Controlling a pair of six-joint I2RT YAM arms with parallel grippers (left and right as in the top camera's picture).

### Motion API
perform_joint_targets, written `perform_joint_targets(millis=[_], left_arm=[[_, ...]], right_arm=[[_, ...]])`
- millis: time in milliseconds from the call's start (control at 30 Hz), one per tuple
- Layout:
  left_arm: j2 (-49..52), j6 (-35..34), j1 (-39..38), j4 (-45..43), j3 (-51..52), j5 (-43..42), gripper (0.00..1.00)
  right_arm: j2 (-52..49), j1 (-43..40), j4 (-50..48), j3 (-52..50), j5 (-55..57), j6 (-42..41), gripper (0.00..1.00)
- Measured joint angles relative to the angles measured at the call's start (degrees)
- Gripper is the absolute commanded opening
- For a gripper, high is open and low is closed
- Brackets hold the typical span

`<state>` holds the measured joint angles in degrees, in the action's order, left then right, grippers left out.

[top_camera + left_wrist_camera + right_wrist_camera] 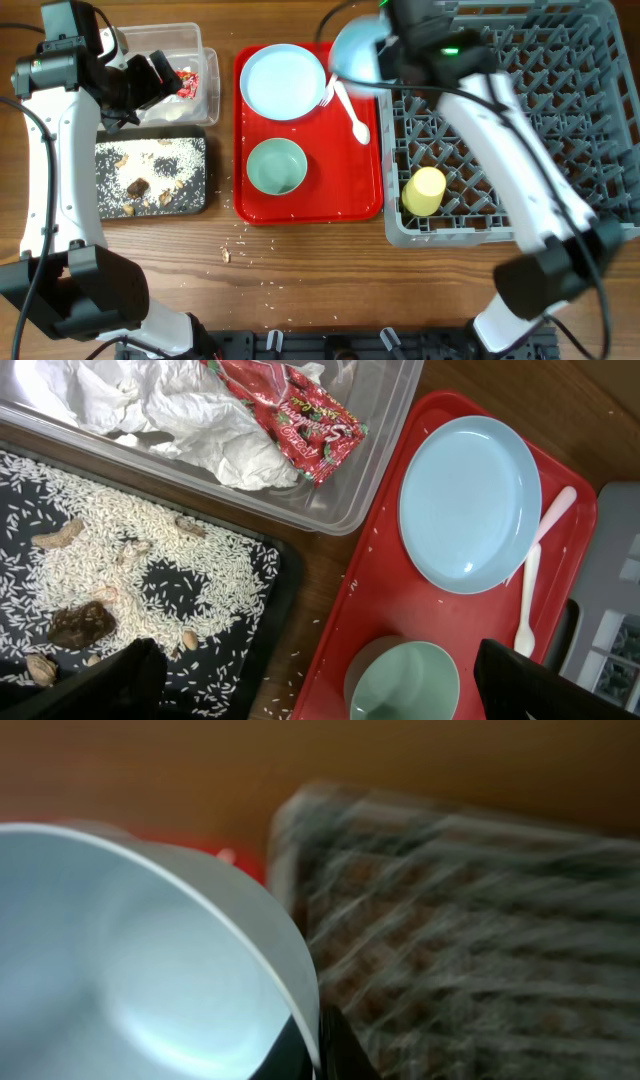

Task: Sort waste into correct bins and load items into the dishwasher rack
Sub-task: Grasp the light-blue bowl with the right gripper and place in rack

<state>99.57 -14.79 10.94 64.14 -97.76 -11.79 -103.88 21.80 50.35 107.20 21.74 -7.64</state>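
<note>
Far left, the left gripper (160, 75) hangs over the clear tub (203, 50), jaws spread wide and gripping nothing. The tissue (190, 420) and red wrapper (300, 410) lie inside that tub, up past the fingers (135, 680) in the wrist view. Right in front of the tub is the black tray (198, 195), covered in rice (165, 155) with a few brown scraps (137, 186). The two bins sit just beside each other. Some stray grains are on the table (300, 290) too.

Next over is the red tray (330, 200). The plate (284, 82) is at the far end, the green bowl (276, 165) is nearer, and the fork and spoon (352, 112) run along the plate's right side. There's bare red to the right of the green bowl. The left wrist view shows a fork and a spoon end to end plus rice specks on the red, which the overhead barely catches.

On the right, the right gripper (392, 55) is clamped on the rim of the blue bowl (355, 50). The bowl is tilted and held up over the red tray's far right corner, right at the rack (440, 235) edge. The right wrist view is blurry: bowl interior on the left, a finger (330, 1050) pinching the rim, rack smeared on the right. The yellow cup (424, 190) sits in the rack's near left corner, and only the overhead shows it.
</note>
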Motion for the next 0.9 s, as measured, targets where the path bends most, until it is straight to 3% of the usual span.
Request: perform_joint_targets(millis=[67,267,500,633,900], left_arm=[[0.0,0.0,0.0,0.1,0.0,0.0,1.00],[0.0,0.0,0.0,0.1,0.0,0.0,1.00],[0.0,0.0,0.0,0.0,0.0,0.0,1.00],[0.0,0.0,0.0,0.0,0.0,0.0,1.00],[0.0,0.0,0.0,0.0,0.0,0.0,1.00]], right_arm=[[1.0,-3.0,-6.6,0.5,10.1,-1.3,0.04],[-7.5,-8.3,-20.5,-0.4,23.0,2.9,0.04],[-17.7,-6.4,-36.0,-1.1,34.2,22.6,0.04],[-19.9,-5.0,-35.4,-1.1,37.0,28.4,0.04],[-23.4,-3.2,-31.6,-1.1,38.1,30.8,0.04]])
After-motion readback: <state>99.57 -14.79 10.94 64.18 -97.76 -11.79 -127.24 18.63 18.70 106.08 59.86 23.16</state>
